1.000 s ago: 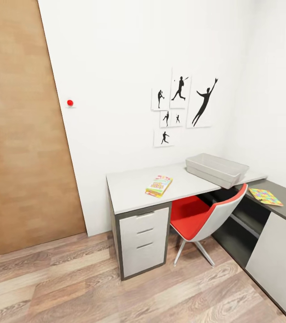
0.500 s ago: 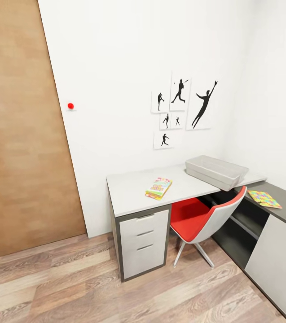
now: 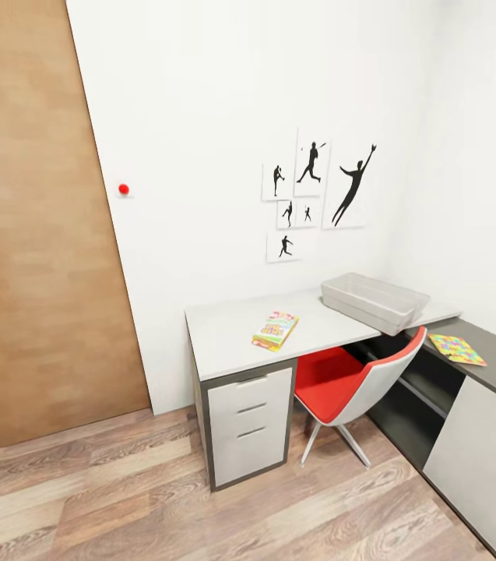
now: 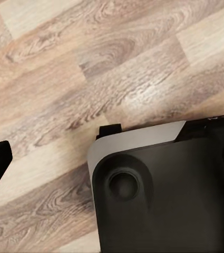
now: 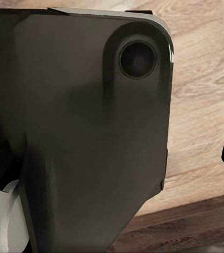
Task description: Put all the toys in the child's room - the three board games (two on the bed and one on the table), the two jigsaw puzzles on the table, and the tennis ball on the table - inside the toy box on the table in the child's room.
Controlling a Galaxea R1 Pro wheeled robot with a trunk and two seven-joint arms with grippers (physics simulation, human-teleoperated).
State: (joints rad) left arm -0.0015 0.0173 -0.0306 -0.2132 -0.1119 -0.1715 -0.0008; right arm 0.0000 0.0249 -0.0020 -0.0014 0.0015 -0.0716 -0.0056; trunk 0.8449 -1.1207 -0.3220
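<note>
Toy box (image 3: pixel 375 301) sits on the worktop (image 3: pixel 228 335), apparently empty; one board game (image 3: pixel 276 329) and one jigsaw puzzle (image 3: pixel 456 348) lie outside it. Nothing looks packed yet. Both jaws are open.

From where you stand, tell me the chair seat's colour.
Red, inside a white shell: the chair shows best in the head view.
</note>
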